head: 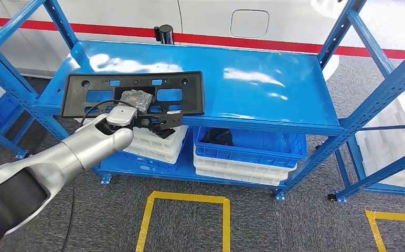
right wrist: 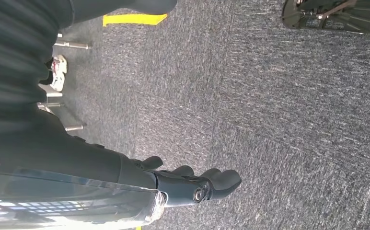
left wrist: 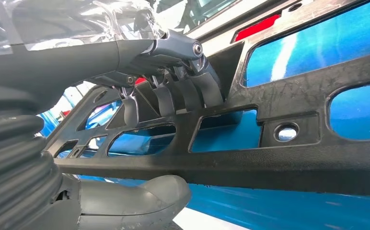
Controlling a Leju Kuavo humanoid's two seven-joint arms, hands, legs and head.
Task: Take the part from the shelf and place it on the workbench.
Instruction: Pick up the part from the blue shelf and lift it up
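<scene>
My left hand (head: pixel 156 119) grips the near edge of the black part (head: pixel 132 93), fingers (left wrist: pixel 192 91) over its top and thumb under, while it is tilted up from the blue shelf (head: pixel 263 84). My right hand (right wrist: pixel 192 184) hangs by the floor, holding nothing, fingers loosely bent. Grasp made; lifting and carrying to the workbench remain

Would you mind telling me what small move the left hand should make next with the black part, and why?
Probably lift it slightly and draw it back off the shelf. The left hand already has its fingers over the near edge of the black part and its thumb under it, while the part is tilted up from the blue shelf.
</scene>
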